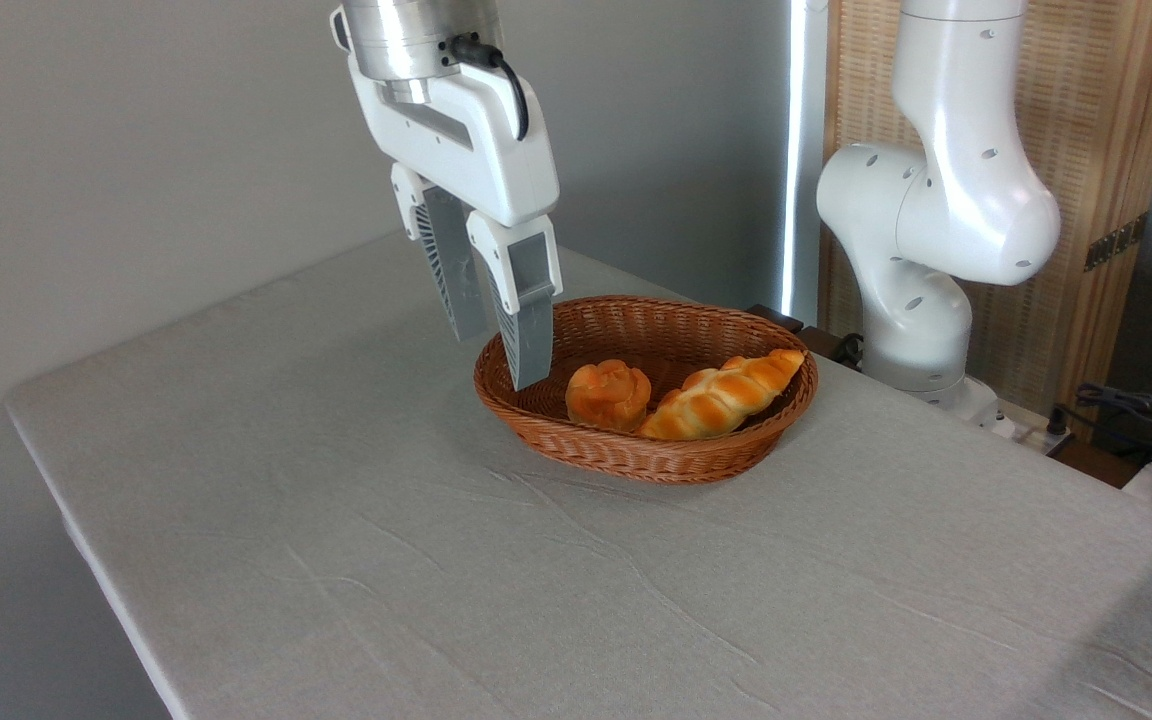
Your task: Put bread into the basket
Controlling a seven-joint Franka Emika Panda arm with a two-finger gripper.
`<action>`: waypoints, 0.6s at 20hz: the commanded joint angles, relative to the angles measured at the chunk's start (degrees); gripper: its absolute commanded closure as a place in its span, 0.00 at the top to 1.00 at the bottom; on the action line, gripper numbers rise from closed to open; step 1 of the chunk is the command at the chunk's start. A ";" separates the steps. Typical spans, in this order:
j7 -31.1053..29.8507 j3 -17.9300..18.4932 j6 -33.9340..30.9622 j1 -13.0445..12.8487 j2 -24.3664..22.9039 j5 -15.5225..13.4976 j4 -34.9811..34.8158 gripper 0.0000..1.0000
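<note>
Gripper (pixel 501 360) hangs empty, fingers apart, left of basket (pixel 636 462); bread (pixel 721 395) lies inside. I'd lift straight clear, avoiding the rim.

A single fixed camera stands off the front of the surface (pixel 436 560), raised above it and tilted down at a slant. It looks across the cloth toward the plain grey wall (pixel 136 150) and a wicker screen (pixel 1116 150) at the far right. The surface runs diagonally, near corner at lower left, far corner at upper centre-left. The basket (pixel 636 455) sits around mid-frame at middle distance. The arm's base (pixel 921 330) stands at the far right; the end effector (pixel 501 360) enters from the top edge, its upper links cropped.
</note>
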 commanded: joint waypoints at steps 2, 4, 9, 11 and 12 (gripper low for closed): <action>-6.93 0.19 -1.97 -0.29 1.55 -1.85 2.70 1.00; -6.49 -0.07 -1.97 -0.46 1.64 -1.23 2.70 1.00; -7.11 -0.07 -1.18 -0.55 1.82 -0.35 2.62 1.00; -7.20 -0.25 -1.18 -0.90 1.82 1.40 2.44 1.00; -7.20 -0.25 -1.18 -0.90 1.82 1.41 2.44 1.00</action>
